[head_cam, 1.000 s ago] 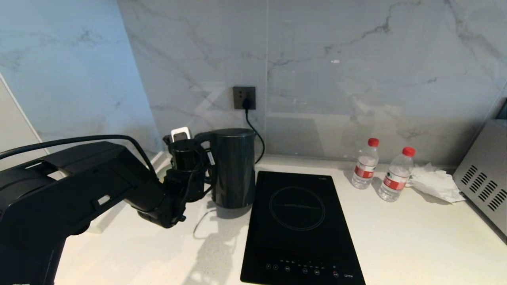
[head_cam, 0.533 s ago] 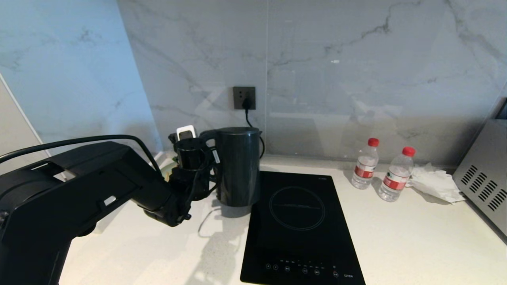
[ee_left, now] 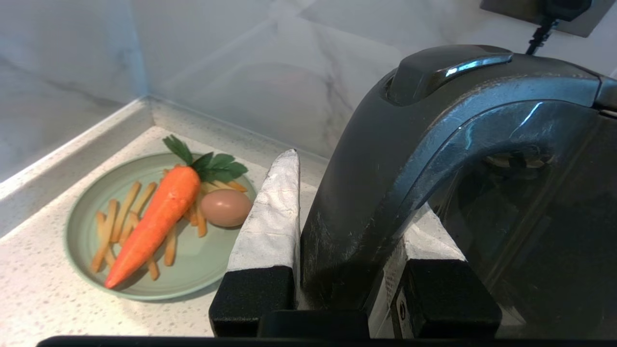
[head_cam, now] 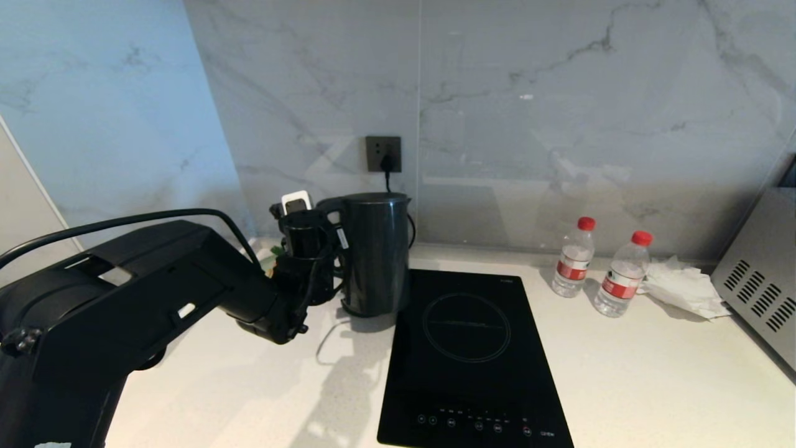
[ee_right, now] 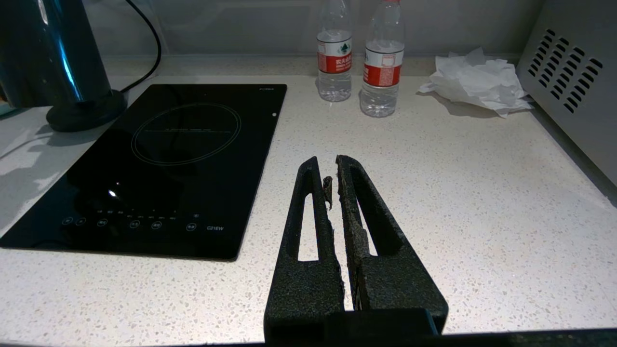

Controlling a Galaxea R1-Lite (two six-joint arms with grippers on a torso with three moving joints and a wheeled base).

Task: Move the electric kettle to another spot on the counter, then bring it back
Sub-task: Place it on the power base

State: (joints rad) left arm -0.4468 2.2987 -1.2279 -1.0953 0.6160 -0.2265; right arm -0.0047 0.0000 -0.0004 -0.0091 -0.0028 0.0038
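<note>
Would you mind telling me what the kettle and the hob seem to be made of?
The electric kettle: glossy black, probably plastic or coated metal; its handle shows sharp highlights and fine scuffs. The induction hob: flat black glass by its look, mirror-smooth with printed ring and touch icons.

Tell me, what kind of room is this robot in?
Most likely a kitchen: a stone counter holds an induction hob, an electric kettle, and a plate of food.

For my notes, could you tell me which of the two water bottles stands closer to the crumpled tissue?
The right-hand bottle, standing beside the tissue; the other bottle stands further left, nearer the hob.
</note>
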